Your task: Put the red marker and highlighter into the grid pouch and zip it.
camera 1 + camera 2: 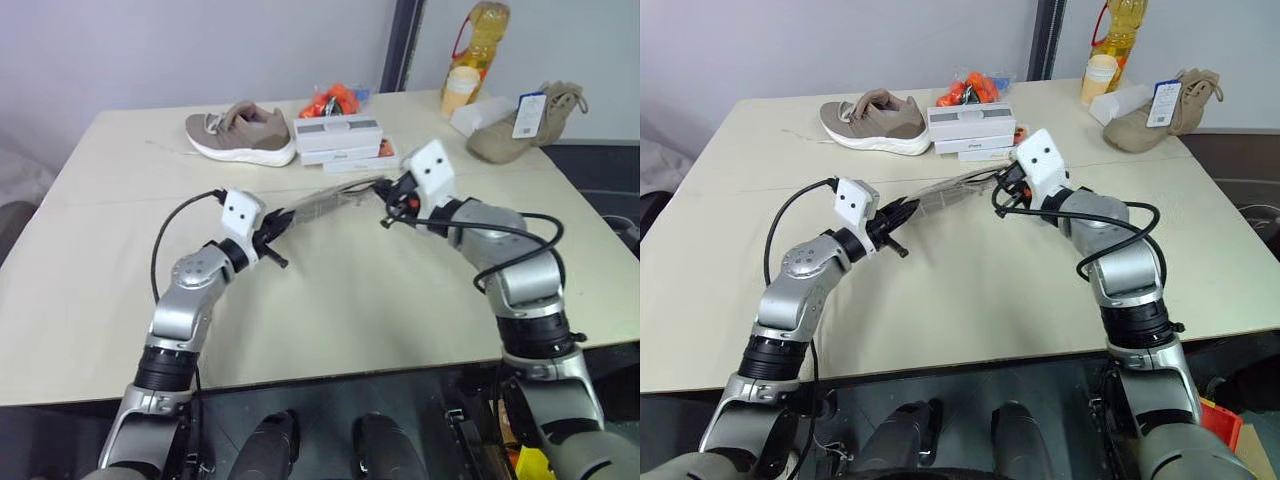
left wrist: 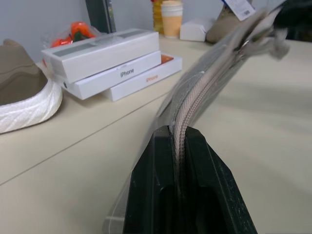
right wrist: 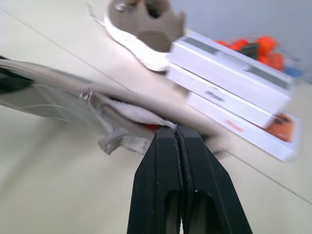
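Note:
The grid pouch (image 1: 322,203), grey with white lines, hangs stretched between my two grippers a little above the table (image 1: 350,310). My left gripper (image 1: 272,230) is shut on its near-left end, and the zipper (image 2: 192,105) runs away from the shut fingers (image 2: 209,165). My right gripper (image 1: 392,200) is shut on the zipper's pale pull tab near the other end (image 3: 161,122). A bit of red (image 3: 152,126) shows in the pouch's mouth there; I cannot tell if it is the red marker. The highlighter is hidden.
Behind the pouch lie stacked white boxes (image 1: 340,140), a tan sneaker (image 1: 240,133) and an orange packet (image 1: 335,100). At the back right stand a tan boot (image 1: 525,125), a cup (image 1: 460,90) and a yellow bottle (image 1: 482,28).

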`<state>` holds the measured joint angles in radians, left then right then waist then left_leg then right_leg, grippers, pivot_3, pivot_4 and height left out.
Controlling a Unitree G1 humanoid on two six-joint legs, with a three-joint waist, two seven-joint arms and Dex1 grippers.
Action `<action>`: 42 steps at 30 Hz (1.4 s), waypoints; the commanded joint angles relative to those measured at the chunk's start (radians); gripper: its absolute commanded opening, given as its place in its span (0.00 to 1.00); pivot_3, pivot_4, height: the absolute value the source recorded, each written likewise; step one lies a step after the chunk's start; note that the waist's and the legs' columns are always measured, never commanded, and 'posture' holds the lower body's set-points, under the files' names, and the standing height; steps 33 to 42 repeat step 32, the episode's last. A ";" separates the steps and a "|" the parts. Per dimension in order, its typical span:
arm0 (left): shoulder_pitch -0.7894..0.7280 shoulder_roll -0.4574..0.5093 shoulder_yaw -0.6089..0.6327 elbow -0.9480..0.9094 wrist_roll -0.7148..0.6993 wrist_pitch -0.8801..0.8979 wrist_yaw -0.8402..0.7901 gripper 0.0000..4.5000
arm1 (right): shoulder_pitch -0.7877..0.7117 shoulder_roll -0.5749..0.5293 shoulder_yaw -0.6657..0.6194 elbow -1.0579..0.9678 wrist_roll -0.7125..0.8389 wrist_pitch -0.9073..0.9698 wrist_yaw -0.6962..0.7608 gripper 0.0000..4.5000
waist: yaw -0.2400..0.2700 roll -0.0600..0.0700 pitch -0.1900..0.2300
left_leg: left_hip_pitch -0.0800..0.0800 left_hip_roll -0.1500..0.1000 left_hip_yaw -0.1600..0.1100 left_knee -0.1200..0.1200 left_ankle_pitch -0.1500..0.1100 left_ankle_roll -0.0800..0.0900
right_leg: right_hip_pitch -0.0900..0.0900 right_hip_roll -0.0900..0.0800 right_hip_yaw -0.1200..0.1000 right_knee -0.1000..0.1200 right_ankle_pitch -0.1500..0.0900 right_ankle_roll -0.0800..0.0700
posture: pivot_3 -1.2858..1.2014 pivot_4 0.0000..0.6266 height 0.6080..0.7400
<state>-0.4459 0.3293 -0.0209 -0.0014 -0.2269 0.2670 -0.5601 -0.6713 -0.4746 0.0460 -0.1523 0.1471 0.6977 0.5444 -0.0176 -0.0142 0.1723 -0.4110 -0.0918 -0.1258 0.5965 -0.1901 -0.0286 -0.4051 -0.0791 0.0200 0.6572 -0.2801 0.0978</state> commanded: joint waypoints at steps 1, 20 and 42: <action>0.026 0.060 0.017 -0.001 0.031 -0.071 -0.031 0.00 | -0.023 -0.045 -0.046 0.014 -0.029 -0.040 -0.028 0.01 | 0.000 0.000 0.000 | 0.000 0.000 0.000 0.000 0.000 0.000 | 0.000 0.000 0.000 0.000 0.000 0.000 | 0.52 0.24 1.00; 0.378 0.143 0.205 -0.172 -0.157 0.091 -0.030 0.91 | 0.295 -0.207 -0.090 -0.042 0.094 -0.115 0.206 0.87 | 0.006 0.000 0.000 | 0.000 0.001 0.000 0.000 -0.001 0.002 | 0.001 -0.001 0.001 -0.002 0.000 0.000 | 0.52 0.24 1.00; 0.514 0.145 0.399 -0.138 -0.150 0.081 0.106 0.91 | 0.387 -0.130 -0.254 0.074 0.175 -0.226 0.161 0.87 | 0.007 0.000 0.000 | 0.000 0.001 0.001 0.000 -0.001 0.001 | 0.002 -0.001 0.001 -0.003 0.000 0.000 | 0.52 0.24 1.00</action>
